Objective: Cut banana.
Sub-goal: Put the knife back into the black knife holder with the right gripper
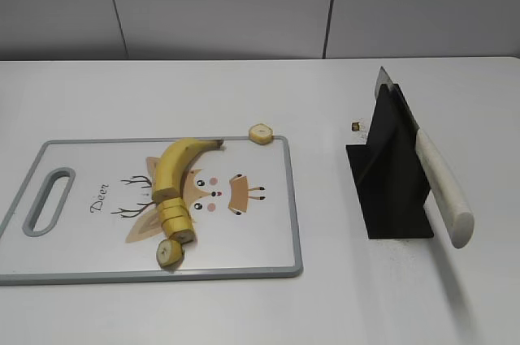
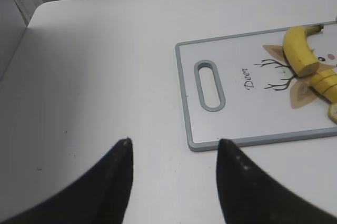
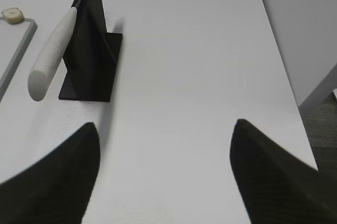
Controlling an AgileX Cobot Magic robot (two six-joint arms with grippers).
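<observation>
The yellow banana (image 1: 175, 168) lies on a white cutting board (image 1: 73, 256) with a deer print; its near end is cut into slices (image 1: 174, 230). One slice (image 1: 261, 132) lies at the board's far right corner. The banana also shows in the left wrist view (image 2: 299, 51). A white-handled knife (image 1: 443, 191) rests in a black stand (image 1: 388, 174); both show in the right wrist view, knife (image 3: 52, 55) and stand (image 3: 92, 60). My left gripper (image 2: 174, 145) is open and empty over the table, left of the board. My right gripper (image 3: 166, 129) is open and empty, right of the stand.
A small dark crumb (image 1: 356, 127) lies on the table behind the stand. The white table (image 1: 341, 296) runs to a grey wall at the back. The table's right edge (image 3: 295, 103) shows in the right wrist view.
</observation>
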